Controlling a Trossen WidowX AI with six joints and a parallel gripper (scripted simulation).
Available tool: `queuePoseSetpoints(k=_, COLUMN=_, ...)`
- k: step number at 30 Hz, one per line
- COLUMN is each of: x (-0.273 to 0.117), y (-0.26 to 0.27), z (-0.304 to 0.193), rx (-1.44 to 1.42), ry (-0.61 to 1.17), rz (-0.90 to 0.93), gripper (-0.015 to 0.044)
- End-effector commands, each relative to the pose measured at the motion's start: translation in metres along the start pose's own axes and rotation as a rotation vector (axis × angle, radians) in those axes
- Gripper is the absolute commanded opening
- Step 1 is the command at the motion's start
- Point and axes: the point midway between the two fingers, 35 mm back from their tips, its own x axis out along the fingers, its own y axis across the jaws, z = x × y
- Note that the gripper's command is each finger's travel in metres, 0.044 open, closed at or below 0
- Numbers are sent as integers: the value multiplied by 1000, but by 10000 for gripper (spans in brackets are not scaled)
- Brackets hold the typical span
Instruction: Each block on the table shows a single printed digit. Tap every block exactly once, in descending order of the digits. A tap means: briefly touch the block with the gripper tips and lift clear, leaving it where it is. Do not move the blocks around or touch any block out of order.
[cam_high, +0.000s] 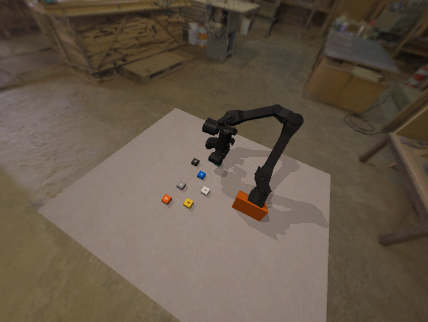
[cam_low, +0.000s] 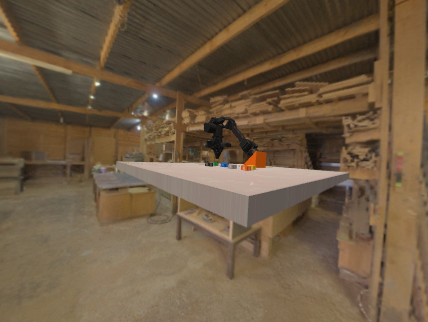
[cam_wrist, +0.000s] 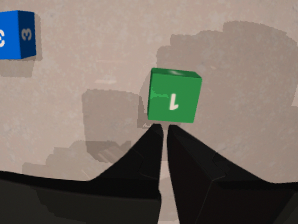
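Note:
My gripper (cam_wrist: 163, 132) (cam_high: 216, 158) (cam_low: 216, 151) is shut with nothing between its fingers. It hangs just above a green block (cam_wrist: 174, 96) printed with 1, with its tips at the block's near edge. A blue block (cam_wrist: 16, 35) (cam_high: 201, 174) printed with 3 lies to the left. In the top view a black block (cam_high: 195, 161), a grey block (cam_high: 181, 185), a white block (cam_high: 205, 190), an orange block (cam_high: 166, 199) and a yellow block (cam_high: 188, 202) lie apart on the table (cam_high: 150, 240). Their digits are too small to read there.
The arm's orange base (cam_high: 250, 205) (cam_low: 256, 159) stands on the table to the right of the blocks. The table's edges drop off to a workshop floor with timber racks and benches around.

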Motion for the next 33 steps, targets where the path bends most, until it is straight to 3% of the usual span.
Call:
queuePoseSetpoints(k=1, x=2, y=-4, z=1, rx=11, ry=-20, rz=-5, gripper=20)
queuePoseSetpoints(k=24, x=31, y=-4, z=1, rx=11, ry=-20, rz=-7, gripper=20)
queuePoseSetpoints(k=33, x=-7, y=-3, z=2, rx=10, ry=-20, rz=-2, gripper=20)
